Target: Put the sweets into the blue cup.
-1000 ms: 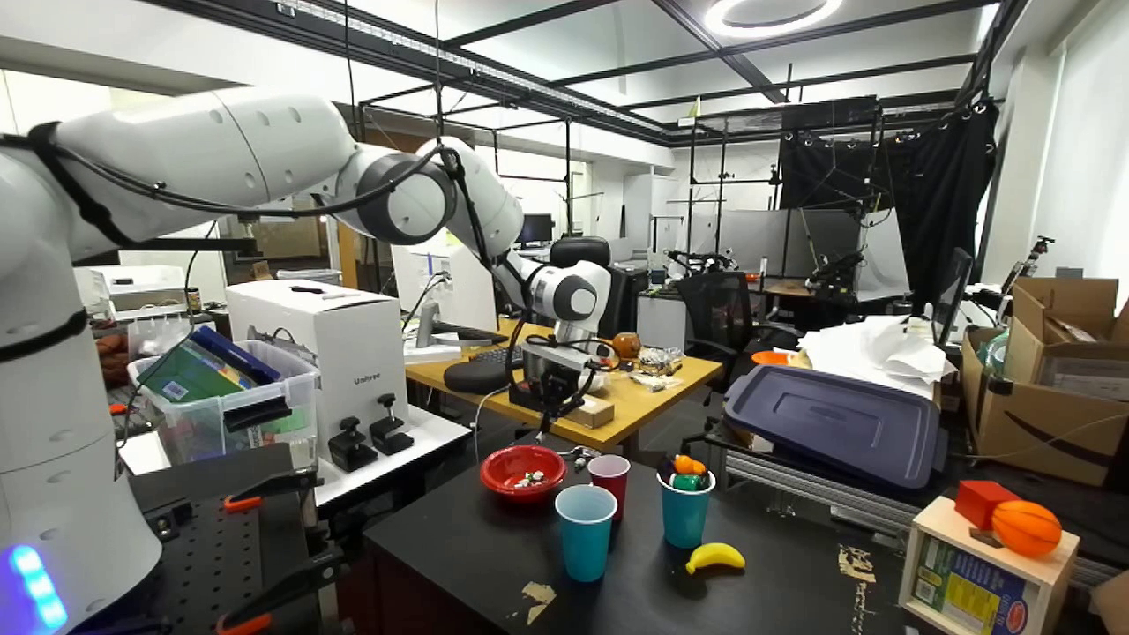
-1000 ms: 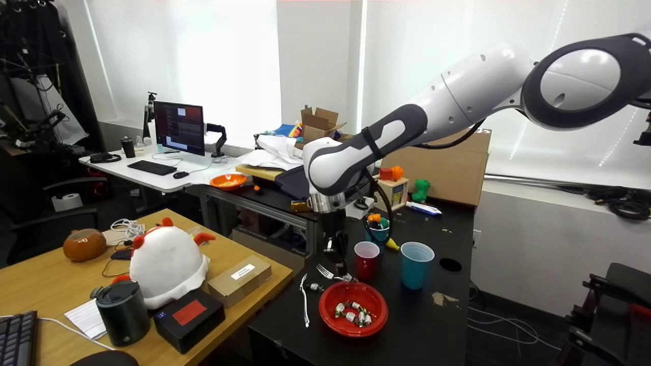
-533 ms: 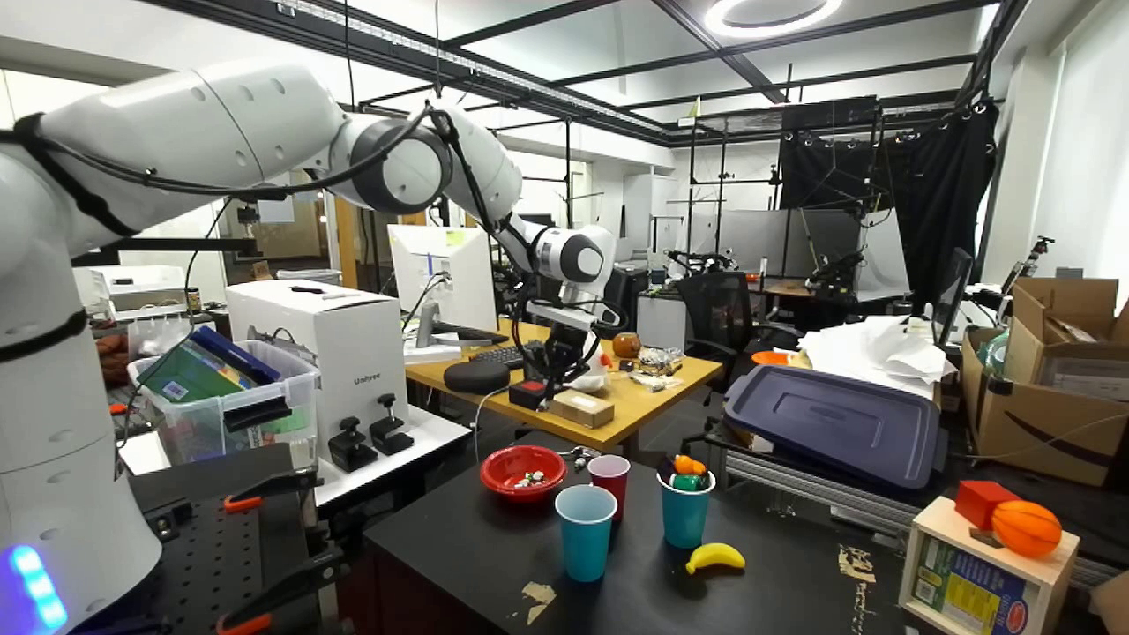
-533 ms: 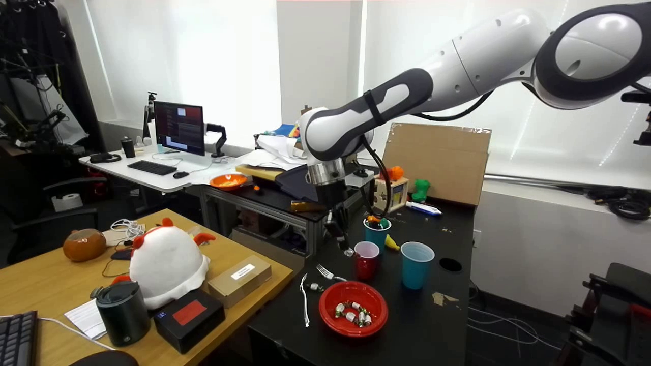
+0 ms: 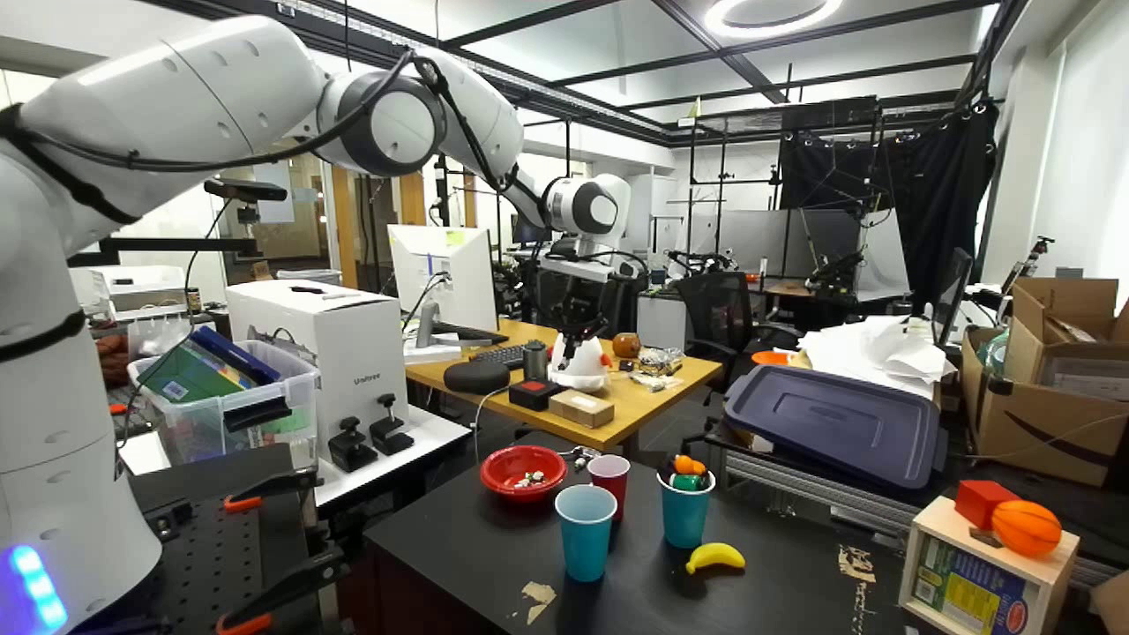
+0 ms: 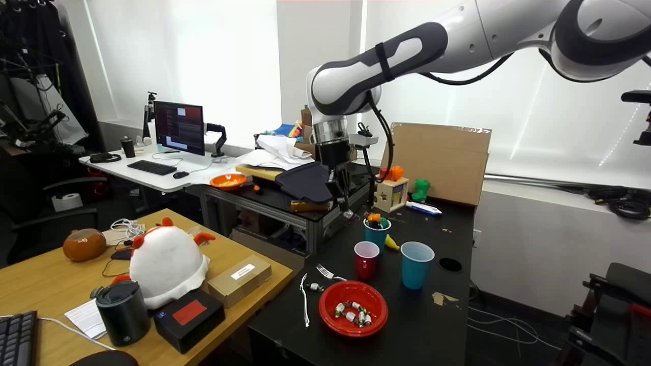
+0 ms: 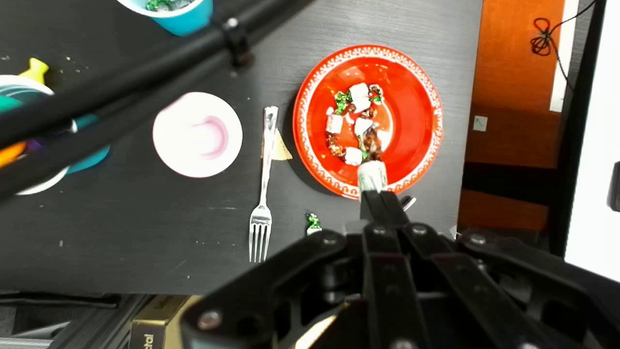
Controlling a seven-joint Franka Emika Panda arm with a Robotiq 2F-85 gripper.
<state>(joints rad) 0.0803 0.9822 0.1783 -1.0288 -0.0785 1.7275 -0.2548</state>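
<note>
Sweets (image 7: 372,175): one pinched in end effector (image 7: 379,195) | blue cups (image 6: 416,267): two | red bowl (image 7: 412,118): one

Window shades (image 6: 203,61) and ceiling ring lamp (image 5: 772,30) glare white.

Wrapped sweets (image 7: 362,125) in a red bowl (image 7: 414,114), one in the hand (image 7: 380,195), others inside the upright blue cup (image 6: 415,272).
</note>
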